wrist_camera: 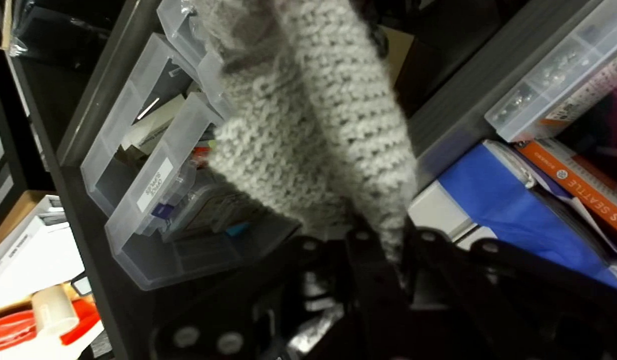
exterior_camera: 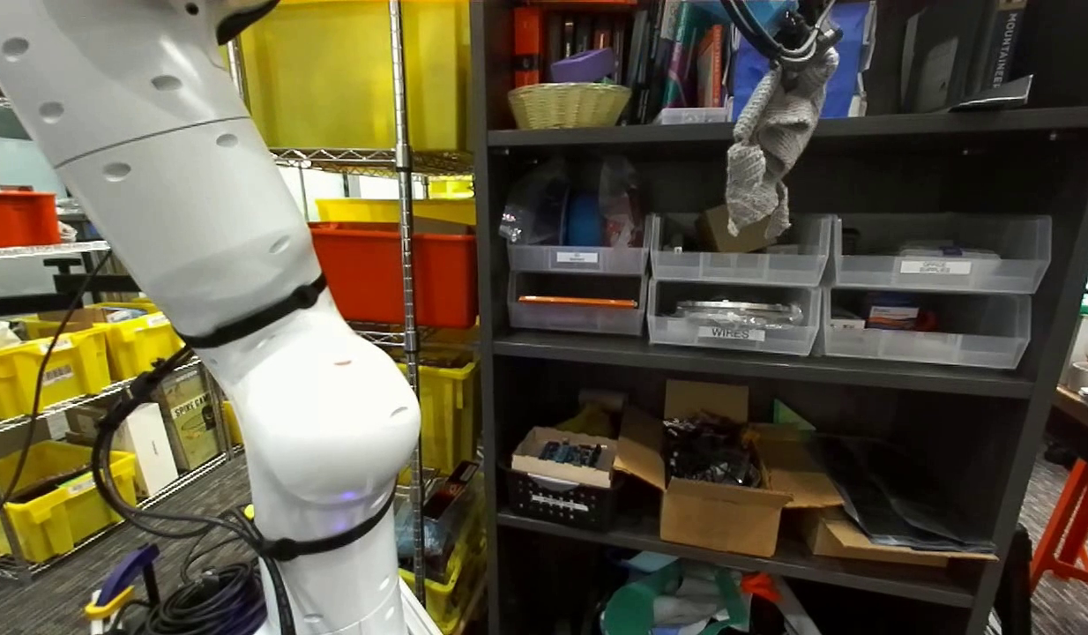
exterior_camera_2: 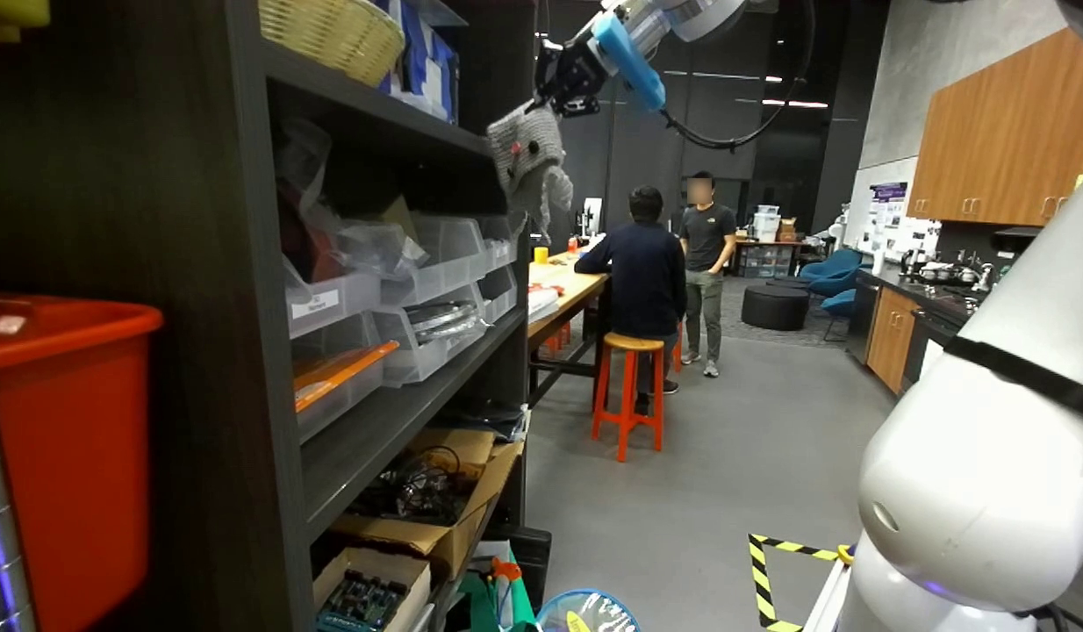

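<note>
My gripper [wrist_camera: 393, 237] is shut on a grey knitted item [wrist_camera: 308, 105]. The item hangs down from the fingertips in folds. In both exterior views the knitted item [exterior_camera: 773, 145] [exterior_camera_2: 528, 145] hangs below the gripper [exterior_camera: 800, 53] [exterior_camera_2: 546, 101], at the front of a dark shelf unit [exterior_camera: 870, 375]. Dark eye-like spots and a small pink spot show on it in an exterior view. In an exterior view it overlaps the front of a clear upper bin [exterior_camera: 738, 267]; I cannot tell if they touch. The pinched part is hidden between the fingers.
A clear bin labelled for office supplies [exterior_camera: 941, 278] and a wires bin [exterior_camera: 734, 339] stand on the middle shelf. Above are books [exterior_camera: 685, 62], a wicker basket [exterior_camera: 569, 106] and a blue item [wrist_camera: 528, 210]. An open cardboard box [exterior_camera: 720, 520] is below. Two people [exterior_camera_2: 638, 263] are beyond.
</note>
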Action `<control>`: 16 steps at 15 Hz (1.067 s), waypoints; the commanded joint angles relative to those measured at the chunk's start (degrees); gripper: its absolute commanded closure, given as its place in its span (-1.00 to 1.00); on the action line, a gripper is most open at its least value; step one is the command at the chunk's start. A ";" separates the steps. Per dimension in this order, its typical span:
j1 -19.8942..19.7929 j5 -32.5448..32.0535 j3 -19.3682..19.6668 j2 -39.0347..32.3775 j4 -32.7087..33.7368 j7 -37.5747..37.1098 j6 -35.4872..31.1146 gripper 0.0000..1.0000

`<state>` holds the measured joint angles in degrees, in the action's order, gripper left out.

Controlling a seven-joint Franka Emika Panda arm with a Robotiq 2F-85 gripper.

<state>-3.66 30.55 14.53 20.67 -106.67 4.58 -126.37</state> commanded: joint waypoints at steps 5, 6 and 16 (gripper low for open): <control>2.27 2.93 -1.81 -1.66 1.10 0.21 -1.65 0.95; 2.61 3.22 -2.11 -1.79 1.00 0.33 -1.42 0.95; 5.03 4.37 -4.47 0.51 -5.05 5.32 -0.10 0.95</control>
<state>0.93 33.67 10.89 18.93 -108.40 6.85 -126.10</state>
